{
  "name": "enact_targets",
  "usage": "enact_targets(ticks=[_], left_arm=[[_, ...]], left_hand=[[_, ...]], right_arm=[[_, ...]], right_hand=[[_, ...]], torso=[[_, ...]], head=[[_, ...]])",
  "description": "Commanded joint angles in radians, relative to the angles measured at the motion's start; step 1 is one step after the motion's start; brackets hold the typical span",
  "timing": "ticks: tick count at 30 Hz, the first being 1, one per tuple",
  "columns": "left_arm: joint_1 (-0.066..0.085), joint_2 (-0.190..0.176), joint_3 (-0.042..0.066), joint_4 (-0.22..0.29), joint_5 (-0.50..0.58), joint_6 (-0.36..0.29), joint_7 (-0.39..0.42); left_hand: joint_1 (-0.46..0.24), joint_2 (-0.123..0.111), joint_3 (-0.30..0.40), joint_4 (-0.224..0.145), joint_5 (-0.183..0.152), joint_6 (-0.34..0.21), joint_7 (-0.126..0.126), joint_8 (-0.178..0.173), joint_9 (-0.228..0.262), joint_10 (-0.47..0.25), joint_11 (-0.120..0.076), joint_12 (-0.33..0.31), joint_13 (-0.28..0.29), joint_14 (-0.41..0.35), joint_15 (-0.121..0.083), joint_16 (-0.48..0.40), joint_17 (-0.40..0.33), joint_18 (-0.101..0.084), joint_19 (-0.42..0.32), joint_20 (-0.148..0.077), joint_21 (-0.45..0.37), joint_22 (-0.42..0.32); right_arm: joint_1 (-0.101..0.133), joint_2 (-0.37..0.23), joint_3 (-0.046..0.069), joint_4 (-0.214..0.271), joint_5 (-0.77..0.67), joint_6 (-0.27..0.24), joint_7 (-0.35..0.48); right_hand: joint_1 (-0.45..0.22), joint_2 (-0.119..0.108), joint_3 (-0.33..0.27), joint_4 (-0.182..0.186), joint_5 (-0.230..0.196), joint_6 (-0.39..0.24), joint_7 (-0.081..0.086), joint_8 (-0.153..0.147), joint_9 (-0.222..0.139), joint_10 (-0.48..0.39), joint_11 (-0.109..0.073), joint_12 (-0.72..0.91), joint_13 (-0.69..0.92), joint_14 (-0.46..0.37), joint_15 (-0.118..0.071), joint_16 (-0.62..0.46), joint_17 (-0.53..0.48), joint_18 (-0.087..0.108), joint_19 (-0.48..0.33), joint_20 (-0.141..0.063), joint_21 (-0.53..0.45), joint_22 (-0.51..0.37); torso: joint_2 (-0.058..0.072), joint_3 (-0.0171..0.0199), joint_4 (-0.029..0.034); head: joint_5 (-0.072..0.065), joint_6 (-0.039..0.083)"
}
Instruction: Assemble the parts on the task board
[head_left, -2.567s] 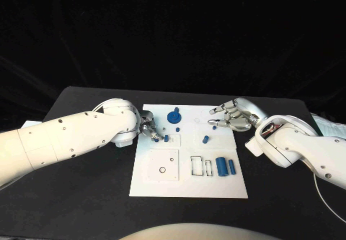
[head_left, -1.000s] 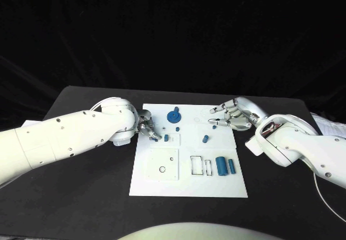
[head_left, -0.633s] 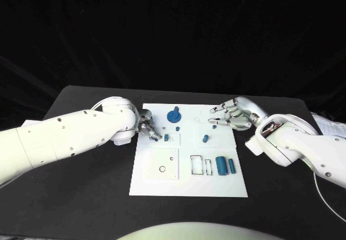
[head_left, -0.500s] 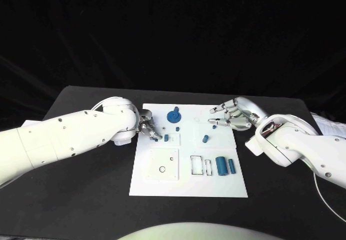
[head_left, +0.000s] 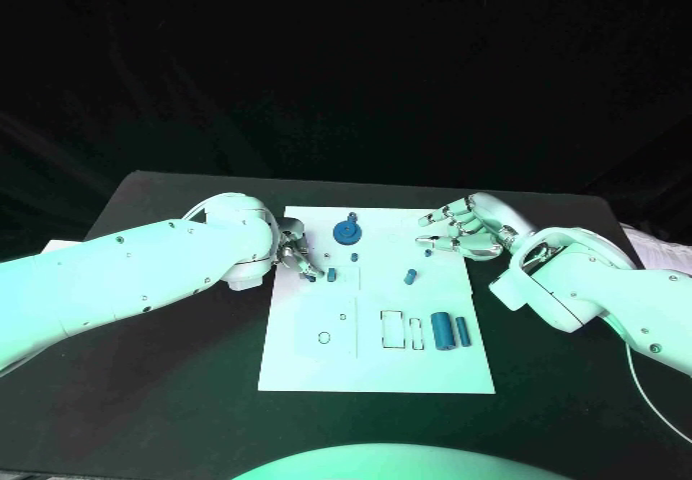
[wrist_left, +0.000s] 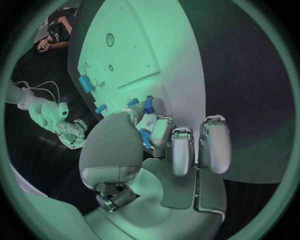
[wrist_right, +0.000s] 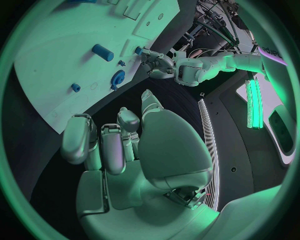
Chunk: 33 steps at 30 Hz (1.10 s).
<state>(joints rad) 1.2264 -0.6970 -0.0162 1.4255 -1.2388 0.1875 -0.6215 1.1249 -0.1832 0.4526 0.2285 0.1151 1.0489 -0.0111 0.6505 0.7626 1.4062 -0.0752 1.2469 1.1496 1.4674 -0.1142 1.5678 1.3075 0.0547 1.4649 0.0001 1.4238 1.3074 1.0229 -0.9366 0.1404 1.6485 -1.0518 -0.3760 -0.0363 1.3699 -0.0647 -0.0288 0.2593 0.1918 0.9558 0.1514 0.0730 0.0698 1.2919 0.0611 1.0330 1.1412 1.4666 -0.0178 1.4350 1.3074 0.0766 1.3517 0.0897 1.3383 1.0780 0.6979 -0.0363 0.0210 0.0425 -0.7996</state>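
Your left hand at board left edge, far half; fingertips pinching small blue part above board. Right hand over board's far right corner, fingers spread, holding nothing. Board mid-table. Gear near board's far edge, centre. Short pegs just beside your left fingers. Slanted peg toward right edge. Two cylinders lying flat near right edge, near half, beside rectangular slots.

Left hand low, fingers curled; right hand higher, fingers extended.
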Motion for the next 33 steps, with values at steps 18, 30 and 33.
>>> enact_targets(ticks=[18,30,33], left_arm=[[-0.004,-0.005,-0.003,0.011,-0.004,0.064,-0.003],[-0.004,-0.002,-0.003,0.008,-0.004,0.059,-0.003],[-0.005,-0.001,-0.003,0.006,-0.007,0.051,-0.003]], left_hand=[[0.009,-0.003,-0.001,-0.004,0.003,-0.001,-0.007,-0.006,0.001,0.009,-0.001,0.001,0.002,0.103,-0.004,0.003,0.263,-0.016,0.054,-0.006,0.003,0.124],[0.005,-0.002,-0.003,0.000,0.002,0.001,-0.006,-0.006,0.001,0.010,0.000,0.000,0.002,0.103,-0.004,0.003,0.263,-0.016,0.054,-0.006,0.003,0.124],[0.001,-0.002,-0.006,0.004,0.002,0.002,-0.006,-0.006,0.002,0.009,0.000,-0.001,0.000,0.103,-0.004,0.003,0.263,-0.016,0.054,-0.006,0.002,0.123]], right_arm=[[0.000,0.001,0.000,0.002,-0.003,0.016,0.007],[0.000,0.001,0.000,0.001,-0.003,0.016,0.007],[0.000,0.001,0.000,0.001,-0.003,0.016,0.007]], right_hand=[[0.001,0.006,-0.008,-0.001,0.005,0.002,-0.001,-0.002,0.000,-0.006,0.001,-0.003,-0.001,0.055,0.002,-0.004,0.040,0.019,-0.008,-0.001,-0.006,-0.001],[0.001,0.006,-0.008,-0.001,0.005,0.002,-0.001,-0.002,0.000,-0.006,0.001,-0.003,-0.001,0.055,0.002,-0.004,0.040,0.019,-0.008,-0.001,-0.006,-0.001],[0.001,0.006,-0.008,-0.001,0.005,0.002,-0.001,-0.002,0.000,-0.006,0.001,-0.003,-0.001,0.055,0.002,-0.004,0.040,0.019,-0.008,-0.001,-0.006,-0.001]], torso=[[-0.001,-0.0010,0.0011],[0.000,-0.0004,-0.0004],[0.000,-0.0005,-0.0006]], head=[[0.001,-0.006],[0.001,-0.007],[0.001,-0.006]])
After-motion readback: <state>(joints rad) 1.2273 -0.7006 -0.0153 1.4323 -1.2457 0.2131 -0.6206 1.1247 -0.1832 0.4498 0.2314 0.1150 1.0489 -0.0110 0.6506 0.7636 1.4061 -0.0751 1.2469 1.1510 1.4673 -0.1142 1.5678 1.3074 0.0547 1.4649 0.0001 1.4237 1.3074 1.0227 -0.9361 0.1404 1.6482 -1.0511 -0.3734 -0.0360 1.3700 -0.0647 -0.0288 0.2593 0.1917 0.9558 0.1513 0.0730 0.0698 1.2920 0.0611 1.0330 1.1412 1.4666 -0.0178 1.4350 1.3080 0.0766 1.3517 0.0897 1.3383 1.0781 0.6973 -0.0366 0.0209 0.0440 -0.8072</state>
